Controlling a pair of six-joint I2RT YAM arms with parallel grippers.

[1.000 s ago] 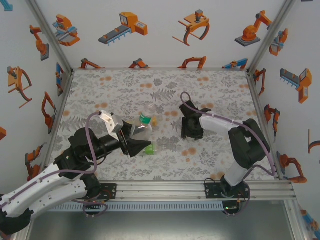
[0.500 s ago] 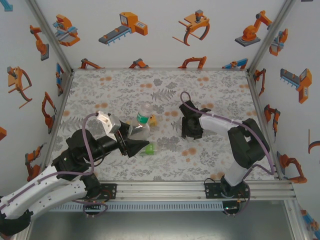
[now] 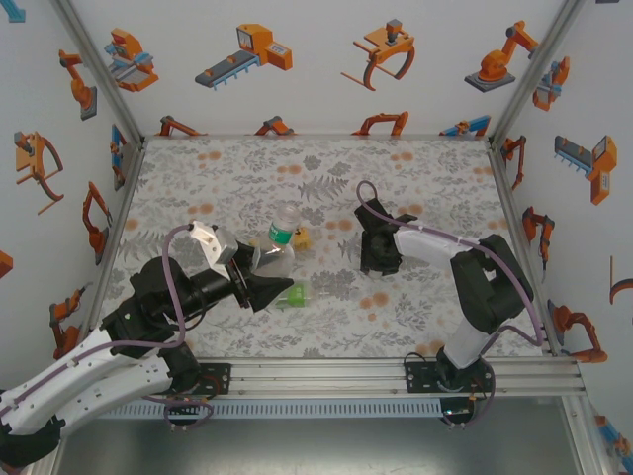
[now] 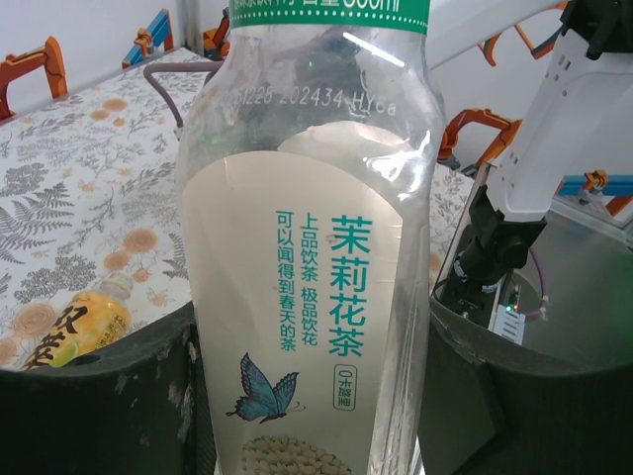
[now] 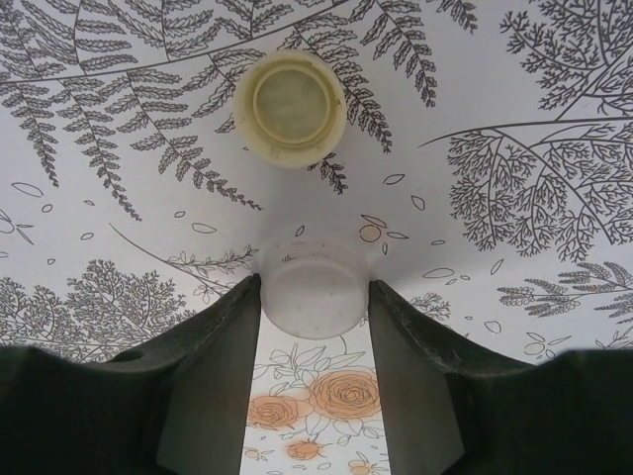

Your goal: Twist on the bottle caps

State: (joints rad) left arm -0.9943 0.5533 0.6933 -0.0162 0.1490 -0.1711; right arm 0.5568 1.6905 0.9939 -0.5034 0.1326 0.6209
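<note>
Left claw [image 3: 265, 279]: closed in on the clear green-label bottle [image 4: 312, 247], one finger against each side of its body. The bottle's neck points away from the arm bases. Amber bottle [image 4: 84, 327] lies on the floral tabletop [image 3: 415, 178] near it.

Right claw [image 5: 315, 287]: low over the tabletop, narrowed, both fingers touching the sides of a white cap [image 5: 315, 302]. Yellowish cap [image 5: 290, 107] lies just beyond, hollow side up, clear of the fingers.
</note>
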